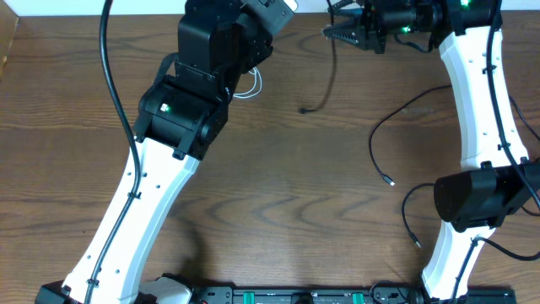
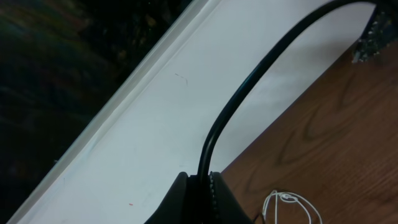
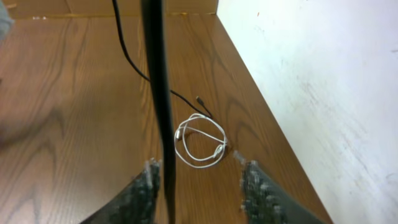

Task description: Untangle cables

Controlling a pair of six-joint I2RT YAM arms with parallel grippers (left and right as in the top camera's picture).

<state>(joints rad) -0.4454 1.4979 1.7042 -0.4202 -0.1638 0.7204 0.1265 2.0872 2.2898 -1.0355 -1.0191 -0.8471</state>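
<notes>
My left gripper (image 2: pixel 202 177) is shut on a black cable (image 2: pixel 249 87) that arcs up and away to the right over the white wall. The same cable (image 3: pixel 158 81) runs between the fingers of my right gripper (image 3: pixel 199 171), close to the left finger (image 3: pixel 146 186); those jaws stand apart and look blurred. In the overhead view the right gripper (image 1: pixel 333 34) is at the table's far edge, and a black cable end (image 1: pixel 305 110) hangs down from it over the wood. A small white cable coil (image 3: pixel 199 143) lies on the table, partly under the left arm (image 1: pixel 250 84).
Two more thin black cable ends (image 1: pixel 390 181) (image 1: pixel 417 244) lie on the right of the table near the right arm's base. The white wall (image 3: pixel 323 74) borders the table's far edge. A thick black robot cable (image 1: pixel 114 76) runs down the left side.
</notes>
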